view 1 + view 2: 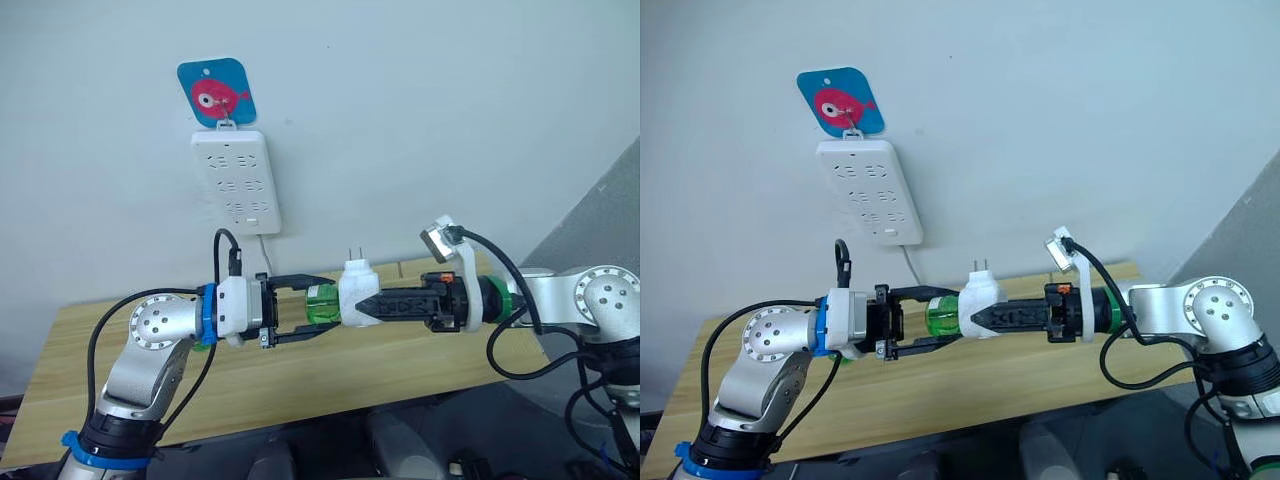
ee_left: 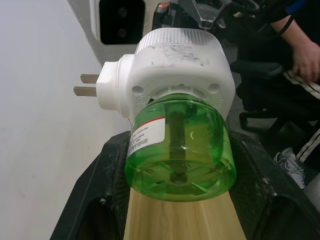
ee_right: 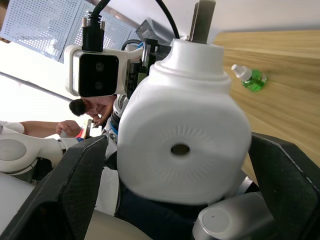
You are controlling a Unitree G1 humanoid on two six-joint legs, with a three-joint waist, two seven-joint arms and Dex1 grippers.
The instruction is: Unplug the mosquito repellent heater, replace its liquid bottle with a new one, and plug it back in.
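A: Where's the heater (image 1: 357,290)?
B: In the air over the table (image 1: 300,375), prongs up, below the wall strip (image 1: 238,182). The right gripper (image 1: 362,309) is clamped on its white body.
A: And the left gripper (image 1: 322,307)?
B: Its fingers (image 2: 92,195) sit either side of the green bottle (image 2: 179,150) screwed into the heater; they're closed on the bottle.
A: Anything else?
B: A second bottle (image 3: 249,78) lies on the table.
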